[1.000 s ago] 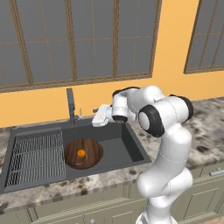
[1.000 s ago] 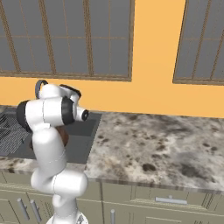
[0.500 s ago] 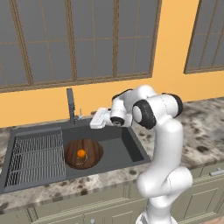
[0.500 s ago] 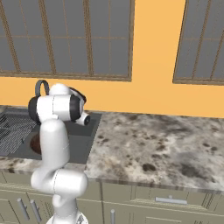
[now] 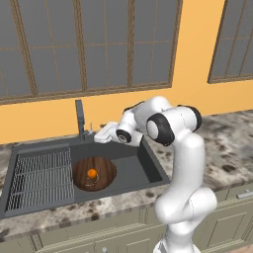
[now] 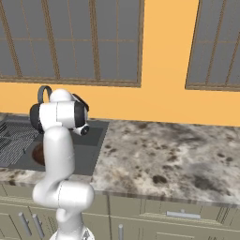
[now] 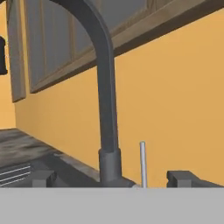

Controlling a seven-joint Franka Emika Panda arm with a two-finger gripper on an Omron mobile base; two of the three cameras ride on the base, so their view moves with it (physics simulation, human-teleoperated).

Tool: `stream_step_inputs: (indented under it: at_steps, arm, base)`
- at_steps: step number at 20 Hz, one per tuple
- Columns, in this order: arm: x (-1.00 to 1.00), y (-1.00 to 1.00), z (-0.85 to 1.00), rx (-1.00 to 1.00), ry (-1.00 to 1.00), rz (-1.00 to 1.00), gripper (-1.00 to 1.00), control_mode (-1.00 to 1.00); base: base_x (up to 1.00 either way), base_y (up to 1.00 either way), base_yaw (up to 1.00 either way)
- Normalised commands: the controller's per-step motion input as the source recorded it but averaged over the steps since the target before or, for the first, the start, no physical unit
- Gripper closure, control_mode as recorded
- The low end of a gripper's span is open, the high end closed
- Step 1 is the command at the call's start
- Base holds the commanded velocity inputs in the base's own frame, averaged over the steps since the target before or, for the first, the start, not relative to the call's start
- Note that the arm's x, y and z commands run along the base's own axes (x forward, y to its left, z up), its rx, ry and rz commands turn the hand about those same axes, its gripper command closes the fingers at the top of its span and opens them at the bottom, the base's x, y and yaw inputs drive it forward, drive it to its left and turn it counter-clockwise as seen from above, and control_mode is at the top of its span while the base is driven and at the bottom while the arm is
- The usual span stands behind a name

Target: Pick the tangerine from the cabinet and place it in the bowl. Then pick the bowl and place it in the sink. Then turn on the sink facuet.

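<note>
Hand view, sink facuet (image 7: 107,113) close ahead between the spread fingertips of the hand (image 7: 113,179), silver lever (image 7: 142,164) just beside, nothing gripped.

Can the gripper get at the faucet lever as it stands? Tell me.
Probably yes. The open gripper sits close beside the faucet, and in the hand view the silver lever stands between the fingertips with nothing in front.

no readable text, label, brand, number or sign on any surface in these views
</note>
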Motion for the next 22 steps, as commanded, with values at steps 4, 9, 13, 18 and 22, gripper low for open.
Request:
stream_step_inputs:
  at_steps: [4,9,13,18,22]
  arm:
    - [0.52,0.0,-0.05,0.0,0.0,-0.17,-1.0,-1.0]
    - [0.54,0.0,-0.19,0.0,0.0,-0.09,-1.0,-1.0]
    - [0.51,0.03,-0.3,0.0,0.0,-0.04,-1.0,-1.0]
    - [0.52,0.13,-0.2,0.0,0.0,-0.02,-1.0,-1.0]
    - [0.37,0.21,-0.05,0.0,0.0,-0.03,-1.0,-1.0]
  base:
    - [0.0,0.0,0.0]
    - [0.0,0.0,0.0]
    - [0.0,0.0,0.0]
    - [0.0,0.0,0.0]
    - [0.0,0.0,0.0]
